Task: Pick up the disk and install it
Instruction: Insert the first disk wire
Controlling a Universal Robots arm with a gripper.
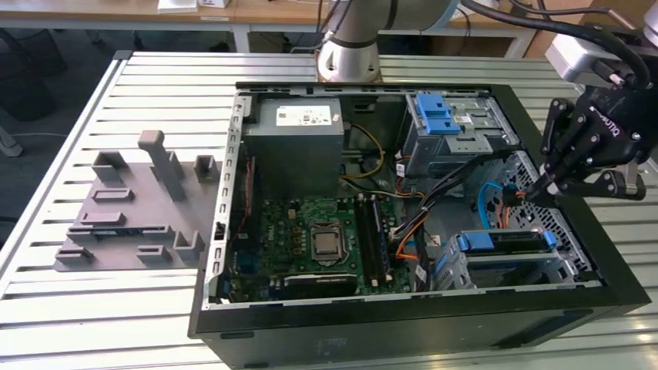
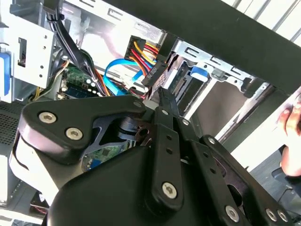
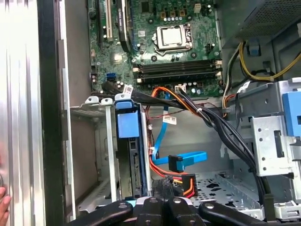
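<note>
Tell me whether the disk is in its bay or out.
In: the disk sits slotted inside the metal drive cage, only its blue carrier edge showing. Whether it is fully latched, cannot tell.

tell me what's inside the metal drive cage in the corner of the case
The disk in its blue carrier sits in the drive cage. Whatever lies beneath it is covered by the disk itself and the cage walls.

**Hidden and cropped: open black computer case (image 1: 411, 335)**

Hard drive in blue plastic carrier (image 3: 128, 127): edge-on in grey metal bay (image 3: 89, 107), first wrist view; broad faces hidden. Black gripper (image 2: 162, 96): own linkages cover much of the case interior, second wrist view; base cut by frame edge. A hand (image 2: 291, 117): cropped at edge, mostly unseen.
</note>
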